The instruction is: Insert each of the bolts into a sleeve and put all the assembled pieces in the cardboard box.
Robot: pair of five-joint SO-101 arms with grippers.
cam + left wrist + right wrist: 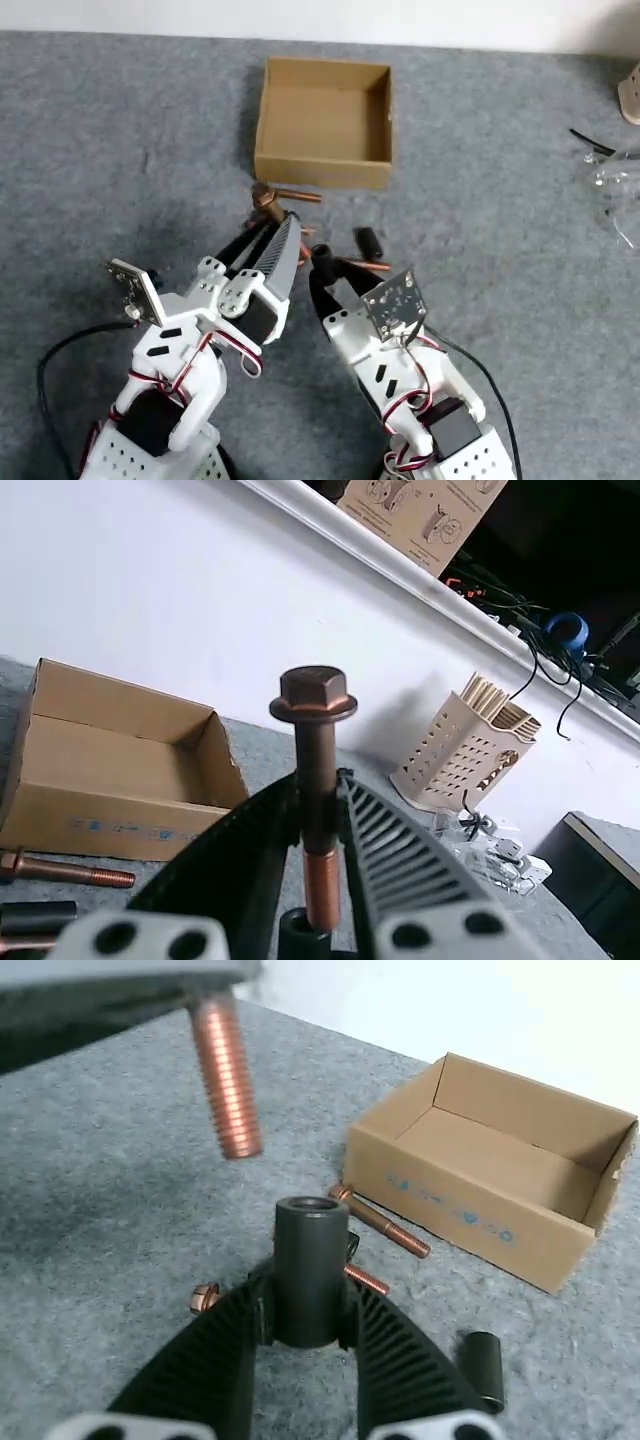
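The left pincer (318,780) is pinching a copper-coloured hex-head bolt (314,696) by its shank. The flanged head points up and the threaded end down. The bolt is raised above the grey felt-covered table (120,150), just in front of the open brown cardboard box (322,170), which sits near the table's far edge, about midway along it. The right pincer (308,1285) is pinching a black cylindrical sleeve (310,1250), held upright with its open bore facing up. The threaded tip of the held bolt hangs above and a little to one side of the sleeve's mouth, near it but not touching or inside it. A second bolt (297,195) lies flat on the table along the box's near wall, just beside it. A third bolt (365,265) lies flat right beside the right pincer; in the right wrist view it passes behind the held sleeve. A second sleeve (370,242) lies on its side between that pincer and the box, apart from both. Toward the far right of the table stands a beige slotted holder (470,750) with pale sticks in it, beside some clear plastic pieces (605,170).
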